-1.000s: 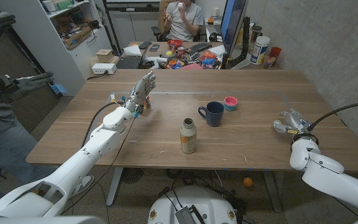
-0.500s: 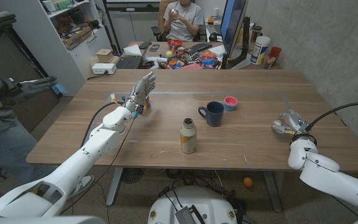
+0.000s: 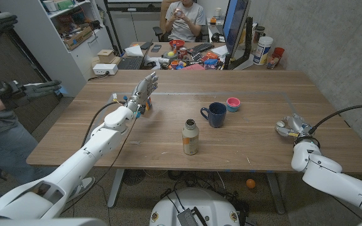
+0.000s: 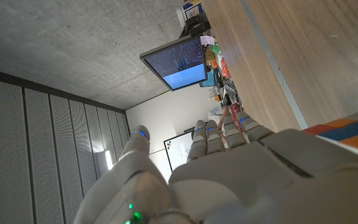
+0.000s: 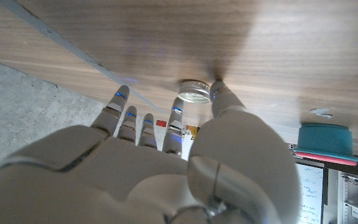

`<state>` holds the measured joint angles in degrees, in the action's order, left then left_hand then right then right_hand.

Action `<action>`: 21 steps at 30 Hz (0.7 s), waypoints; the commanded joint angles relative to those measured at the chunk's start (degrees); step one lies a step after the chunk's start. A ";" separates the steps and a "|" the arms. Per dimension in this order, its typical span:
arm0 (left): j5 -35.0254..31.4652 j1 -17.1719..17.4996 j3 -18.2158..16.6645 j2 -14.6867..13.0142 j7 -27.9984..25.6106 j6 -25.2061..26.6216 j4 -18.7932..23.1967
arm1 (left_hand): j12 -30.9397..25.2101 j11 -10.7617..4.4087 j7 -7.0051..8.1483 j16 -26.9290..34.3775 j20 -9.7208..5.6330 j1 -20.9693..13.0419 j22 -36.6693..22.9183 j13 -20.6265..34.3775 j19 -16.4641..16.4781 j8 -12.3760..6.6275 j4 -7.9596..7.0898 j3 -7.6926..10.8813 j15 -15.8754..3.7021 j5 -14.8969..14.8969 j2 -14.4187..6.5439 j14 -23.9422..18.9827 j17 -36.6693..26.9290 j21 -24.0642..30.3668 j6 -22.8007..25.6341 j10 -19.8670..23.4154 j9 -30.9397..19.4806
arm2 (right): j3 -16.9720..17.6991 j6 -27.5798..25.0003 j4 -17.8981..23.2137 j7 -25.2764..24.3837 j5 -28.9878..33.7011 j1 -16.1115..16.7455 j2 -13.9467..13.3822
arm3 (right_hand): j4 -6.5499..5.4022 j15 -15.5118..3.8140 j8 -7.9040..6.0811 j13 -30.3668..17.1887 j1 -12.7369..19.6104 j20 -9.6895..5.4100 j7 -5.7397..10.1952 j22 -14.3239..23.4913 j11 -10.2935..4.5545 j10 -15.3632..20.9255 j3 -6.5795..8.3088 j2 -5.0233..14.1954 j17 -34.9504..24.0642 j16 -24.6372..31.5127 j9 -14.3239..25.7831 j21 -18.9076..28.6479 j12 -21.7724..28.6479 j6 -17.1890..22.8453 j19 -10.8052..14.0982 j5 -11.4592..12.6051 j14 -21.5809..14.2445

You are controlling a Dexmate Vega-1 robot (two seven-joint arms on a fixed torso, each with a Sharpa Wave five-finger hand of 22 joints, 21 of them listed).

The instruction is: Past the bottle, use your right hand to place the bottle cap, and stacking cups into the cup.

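Where overhead hides it, right hand (image 5: 160, 168) fingers spread around bottle cap (image 5: 194, 92)

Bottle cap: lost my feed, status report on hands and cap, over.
Right hand over bottle cap, thumb touching it, not lifted. Left hand raised, open, empty. Cup and stacking cups past the bottle, path unobstructed.
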<state>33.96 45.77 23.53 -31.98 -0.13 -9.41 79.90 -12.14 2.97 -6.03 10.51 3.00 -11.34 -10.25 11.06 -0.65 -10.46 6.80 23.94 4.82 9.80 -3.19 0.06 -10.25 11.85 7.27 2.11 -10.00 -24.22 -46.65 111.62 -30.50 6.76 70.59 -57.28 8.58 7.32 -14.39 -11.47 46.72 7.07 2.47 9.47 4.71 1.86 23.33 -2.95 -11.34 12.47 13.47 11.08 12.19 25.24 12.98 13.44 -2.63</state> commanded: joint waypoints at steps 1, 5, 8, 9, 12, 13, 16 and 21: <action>-0.04 -0.31 0.11 0.31 -0.01 0.14 -0.81 | 0.01 0.01 0.15 0.30 0.73 -0.13 -0.16 0.25 -0.09 -0.28 0.20 0.10 0.02 0.32 -0.52 -0.42 -0.23 -0.23 0.14 0.05 -0.27 | -0.78 0.83 -1.99 -0.04 -1.47 -1.43 0.63 | -0.43 -0.30 -0.96 -0.06 0.08 0.43 0.28 0.31 0.00 1.52 0.12 0.72 -0.16 0.52 0.33 0.29 0.76 2.22 0.95 0.24 -1.30; 0.01 -0.24 0.03 0.38 -0.08 -0.04 -0.96 | 0.04 -0.05 0.14 0.30 0.78 -0.11 -0.16 0.25 -0.10 -0.25 0.21 0.09 0.02 0.32 -0.54 -0.42 -0.23 -0.24 0.08 0.00 -0.27 | -0.81 1.32 -2.38 -0.27 -1.78 -1.76 0.77 | -0.40 -0.62 -2.32 -0.06 0.44 0.58 0.41 0.31 -0.07 3.15 0.12 1.29 -0.04 0.62 0.78 0.34 1.13 5.73 1.56 0.29 -2.25; 0.02 -0.22 -0.02 0.42 -0.11 -0.17 -1.03 | 0.04 -0.16 0.21 0.29 0.94 -0.10 -0.16 0.25 -0.17 -0.26 0.21 0.09 0.03 0.32 -0.55 -0.40 -0.23 -0.27 0.09 -0.01 -0.27 | -0.88 1.49 -2.51 -0.41 -1.88 -1.99 0.79 | -0.33 -0.97 -3.09 -0.06 0.76 0.64 0.00 0.31 -0.14 3.95 0.12 1.61 0.05 0.66 1.19 0.42 1.24 7.57 2.10 0.33 -2.90; 0.02 -0.23 -0.02 0.42 -0.11 -0.16 -1.05 | 0.05 -0.07 0.12 0.29 1.05 -0.10 -0.16 0.26 -0.21 -0.26 0.21 0.09 0.08 0.32 -0.56 -0.39 -0.23 -0.28 0.10 -0.03 -0.27 | -0.94 1.53 -2.52 -0.44 -1.87 -2.07 0.76 | -0.31 -1.05 -3.33 -0.06 0.88 0.65 0.05 0.31 -0.10 4.29 0.13 1.73 0.08 0.67 1.34 0.43 1.30 8.10 2.24 0.34 -3.09; 0.02 -0.30 -0.01 0.47 -0.03 -0.25 -1.16 | 0.03 -0.04 0.23 0.30 1.12 -0.09 -0.17 0.26 -0.21 -0.27 0.22 0.09 0.03 0.32 -0.57 -0.40 -0.23 -0.28 0.13 0.02 -0.27 | -0.97 2.10 -2.42 -0.55 -1.85 -2.03 0.44 | -0.32 -1.38 -3.60 -0.06 1.00 0.75 0.12 0.31 -0.12 4.79 0.10 1.94 0.10 0.77 1.58 0.45 1.38 8.68 2.47 0.34 -3.57; 0.05 -0.33 0.01 0.47 0.03 -0.20 -1.18 | 0.03 0.04 0.17 0.29 1.16 -0.09 -0.17 0.26 -0.21 -0.25 0.22 0.09 0.12 0.32 -0.58 -0.38 -0.23 -0.28 0.07 0.01 -0.27 | -0.86 1.96 -2.33 -0.66 -1.97 -2.02 0.56 | -0.32 -1.41 -3.62 -0.06 1.03 0.74 0.28 0.32 -0.10 4.94 0.10 2.00 0.10 0.76 1.62 0.47 1.41 8.70 2.57 0.34 -3.60; 0.12 -0.43 0.07 0.66 0.11 -0.25 -1.48 | 0.05 0.07 0.14 0.28 1.20 -0.07 -0.17 0.26 -0.21 -0.26 0.22 0.08 0.13 0.32 -0.59 -0.37 -0.23 -0.28 0.08 -0.04 -0.28 | -0.76 1.76 -2.08 -0.87 -2.05 -1.96 0.55 | -0.35 -1.52 -3.80 -0.06 1.13 0.73 0.30 0.32 -0.09 5.19 0.11 2.23 0.11 0.79 1.80 0.48 1.42 9.08 2.72 0.33 -3.83; 0.11 -0.70 0.30 0.88 0.45 -0.28 -1.93 | 0.05 -0.08 0.24 0.29 1.18 -0.06 -0.18 0.26 -0.24 -0.27 0.22 0.07 0.06 0.32 -0.60 -0.37 -0.23 -0.29 0.10 -0.02 -0.28 | 0.00 1.91 -1.47 -1.62 -2.42 -1.22 0.45 | -0.36 -1.57 -4.05 -0.05 1.31 0.72 0.23 0.32 -0.18 5.42 0.13 2.55 0.11 0.75 2.02 0.45 1.38 9.56 2.85 0.32 -3.91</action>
<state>33.94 45.43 23.59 -31.43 -0.12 -9.36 78.72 -12.14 2.97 -6.03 10.51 3.81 -11.34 -10.25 11.06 -0.86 -10.46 6.79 23.94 4.82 9.80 -3.19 0.05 -10.25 11.63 7.27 2.11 -10.00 -24.95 -45.11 109.56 -31.08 4.98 68.86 -56.71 8.58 5.94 -18.04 -11.47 47.86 7.77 2.76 9.47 4.60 6.88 23.33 -1.15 -11.18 13.03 15.28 11.08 13.53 33.89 15.53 13.42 -5.97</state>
